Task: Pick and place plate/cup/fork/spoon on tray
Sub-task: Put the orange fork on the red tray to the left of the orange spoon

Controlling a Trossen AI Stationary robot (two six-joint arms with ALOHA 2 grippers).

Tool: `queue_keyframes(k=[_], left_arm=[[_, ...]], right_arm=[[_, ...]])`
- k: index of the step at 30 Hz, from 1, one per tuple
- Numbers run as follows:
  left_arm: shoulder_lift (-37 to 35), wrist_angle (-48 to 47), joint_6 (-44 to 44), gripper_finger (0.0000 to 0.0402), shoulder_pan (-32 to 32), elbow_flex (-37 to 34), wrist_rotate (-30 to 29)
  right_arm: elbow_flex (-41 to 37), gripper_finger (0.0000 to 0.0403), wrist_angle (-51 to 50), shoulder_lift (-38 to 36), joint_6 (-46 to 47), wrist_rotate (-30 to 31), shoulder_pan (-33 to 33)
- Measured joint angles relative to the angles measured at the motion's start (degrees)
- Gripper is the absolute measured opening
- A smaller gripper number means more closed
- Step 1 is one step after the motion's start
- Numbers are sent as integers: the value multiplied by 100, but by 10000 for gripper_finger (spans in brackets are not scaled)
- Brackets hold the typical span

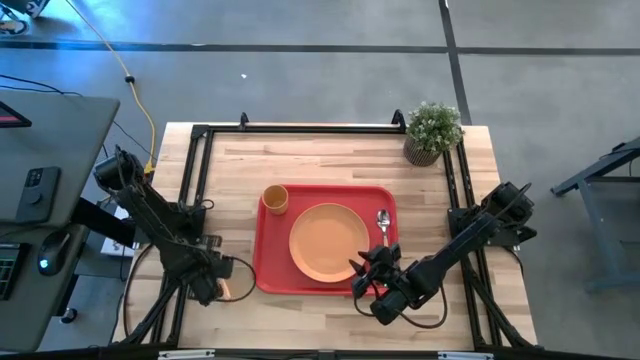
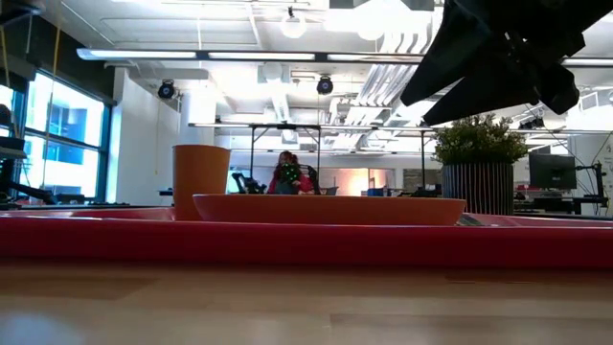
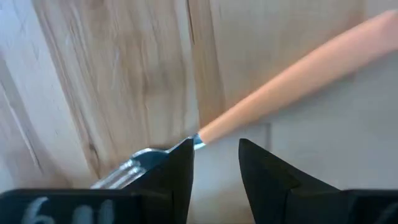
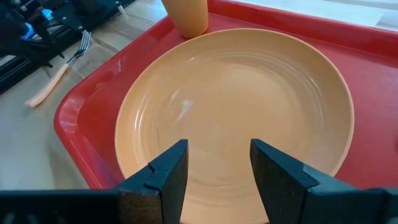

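Note:
The red tray (image 1: 268, 270) lies mid-table. On it rest the orange plate (image 1: 328, 242), the cup (image 1: 276, 199) upright at its far left corner, and the spoon (image 1: 383, 225) along its right side. The fork (image 3: 292, 68) lies flat on the wood left of the tray's near left corner and also shows in the right wrist view (image 4: 59, 74). My left gripper (image 3: 214, 146) is open, low over the fork's neck. My right gripper (image 4: 217, 149) is open and empty above the plate's near rim (image 4: 205, 186). My left gripper stands open over the fork's neck (image 3: 200, 140), where the handle meets the tines, fingers pointing down and across the fork. One finger (image 3: 177, 168) hides part of the tines. I cannot tell whether it touches the fork, which lies flat on the table.
A potted plant (image 1: 432, 132) stands at the table's far right corner. Black frame rails (image 1: 195, 170) run along the table's left, right and far sides. Bare wood lies in front of and behind the tray. A desk with gear stands left of the table.

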Motion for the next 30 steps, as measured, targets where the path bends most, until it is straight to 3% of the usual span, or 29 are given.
queue_keyframes(k=[9, 14, 19, 24, 30], left_arm=[[863, -173, 1364, 154, 62, 26, 354], [1167, -398, 1533, 148, 55, 66, 7], [1089, -479, 1855, 131, 55, 219, -224], [996, -468, 2215, 117, 59, 566, -827], [999, -859, 2857, 111, 130, 640, -951]], right_arm=[[0, 165, 95, 0, -177, -34, 0], [0, 165, 89, 0, -202, -36, 0], [0, 165, 86, -2, -205, -69, 0], [0, 165, 88, -2, -221, -95, 0], [0, 165, 115, -2, -221, -96, 0]])
